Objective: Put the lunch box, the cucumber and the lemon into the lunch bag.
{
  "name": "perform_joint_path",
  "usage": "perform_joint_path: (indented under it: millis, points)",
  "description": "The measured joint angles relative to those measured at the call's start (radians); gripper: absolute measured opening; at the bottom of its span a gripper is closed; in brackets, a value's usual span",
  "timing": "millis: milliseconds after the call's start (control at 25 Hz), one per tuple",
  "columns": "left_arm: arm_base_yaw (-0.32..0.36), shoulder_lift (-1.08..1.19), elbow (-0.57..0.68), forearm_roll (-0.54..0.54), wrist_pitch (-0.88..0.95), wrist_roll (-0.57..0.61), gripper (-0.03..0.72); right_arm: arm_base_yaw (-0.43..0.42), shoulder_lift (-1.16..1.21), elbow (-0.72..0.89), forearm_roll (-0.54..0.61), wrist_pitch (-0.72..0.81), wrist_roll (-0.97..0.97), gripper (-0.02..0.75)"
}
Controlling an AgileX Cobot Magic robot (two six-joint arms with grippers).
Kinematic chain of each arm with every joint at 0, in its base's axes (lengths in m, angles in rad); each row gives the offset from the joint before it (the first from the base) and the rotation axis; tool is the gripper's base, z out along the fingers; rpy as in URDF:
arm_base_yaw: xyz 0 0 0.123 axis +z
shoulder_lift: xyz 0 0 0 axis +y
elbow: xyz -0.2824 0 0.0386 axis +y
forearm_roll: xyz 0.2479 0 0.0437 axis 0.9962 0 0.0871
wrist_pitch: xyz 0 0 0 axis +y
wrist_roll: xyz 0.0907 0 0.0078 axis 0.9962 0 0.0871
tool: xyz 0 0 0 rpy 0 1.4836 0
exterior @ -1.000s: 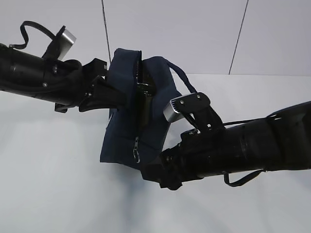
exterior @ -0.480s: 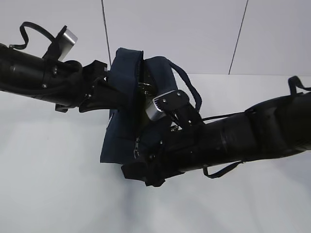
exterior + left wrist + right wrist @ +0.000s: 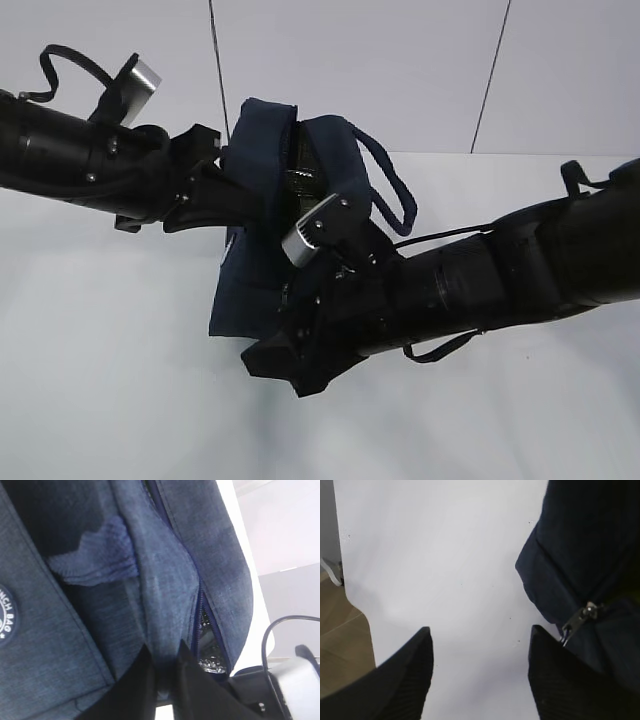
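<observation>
The navy lunch bag [image 3: 258,180] stands upright on the white table, its zipper partly open and silver foil lining [image 3: 210,661] showing in the gap. From the left, my left gripper [image 3: 232,205] is shut on a fold of the bag's fabric [image 3: 165,647] beside the zipper. Low in front of the bag, my right gripper [image 3: 280,372] stands open over bare table [image 3: 480,630] with nothing between its fingers. The bag's corner [image 3: 585,555] and metal zipper pull [image 3: 577,621] lie just right of its right finger. Lunch box, cucumber and lemon are out of view.
A looped handle [image 3: 390,190] hangs off the bag's right side. The white table [image 3: 100,380] spreads to the left and front. Its edge and a wooden floor [image 3: 342,635] show at the left of the right wrist view.
My right arm has swung left and lower across the front of the bag, gripper still open. The left gripper has kept its hold and has not moved.
</observation>
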Motion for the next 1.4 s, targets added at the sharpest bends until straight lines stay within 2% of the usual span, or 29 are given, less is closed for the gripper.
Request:
perform_joint_path:
  millis: [520, 880, 1400]
  points:
    - [0.0, 0.009, 0.0, 0.0, -0.003, 0.0, 0.018, 0.0, -0.052, 0.0, -0.072, -0.083, 0.028, 0.457]
    - [0.0, 0.023, 0.0, -0.01, -0.006, 0.0, 0.018, 0.0, -0.069, 0.0, -0.258, -0.087, 0.202, 0.457]
    - [0.002, 0.029, 0.0, -0.08, 0.079, 0.003, 0.018, 0.0, -0.069, 0.0, -0.262, -0.218, 0.216, 0.457]
